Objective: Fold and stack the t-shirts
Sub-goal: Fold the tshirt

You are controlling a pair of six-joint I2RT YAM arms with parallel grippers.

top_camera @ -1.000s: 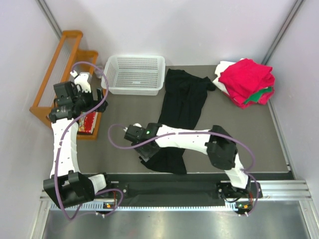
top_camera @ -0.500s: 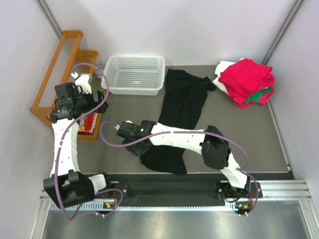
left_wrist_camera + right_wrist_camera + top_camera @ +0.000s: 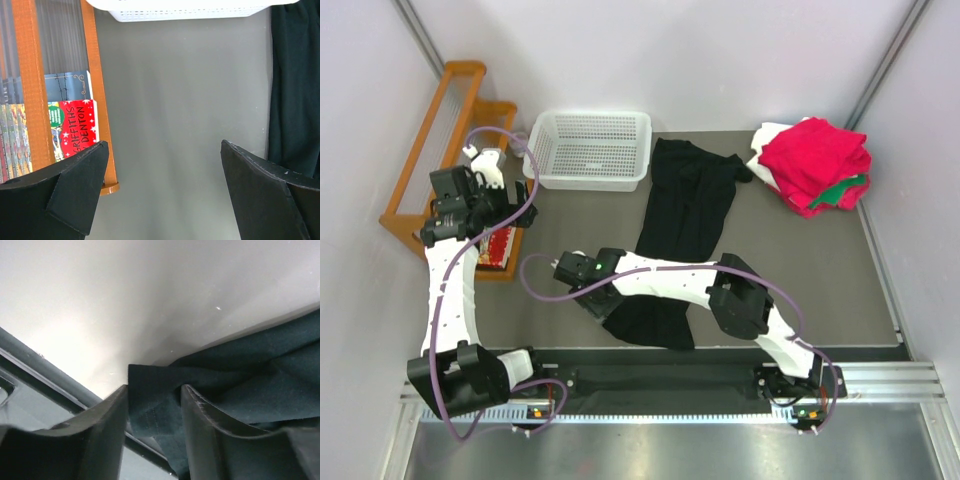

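The black t-shirt lies stretched out lengthwise down the middle of the table, its far end by the basket. My right gripper reaches across to the shirt's near-left corner. In the right wrist view the gripper is partly open around that corner of the black cloth, with the hem between the fingers. My left gripper is open and empty, held above bare table beside the book rack, as the left wrist view shows. The shirt's edge shows at the right there. Folded red, green and white shirts are stacked at the far right.
A white perforated basket stands at the back, left of the black shirt, and shows in the left wrist view. A wooden rack with books stands along the left edge. The table's front rail lies just below the right gripper.
My right gripper has moved left along the near edge, while the black shirt's near-left corner has stayed in place. The left arm has not moved.
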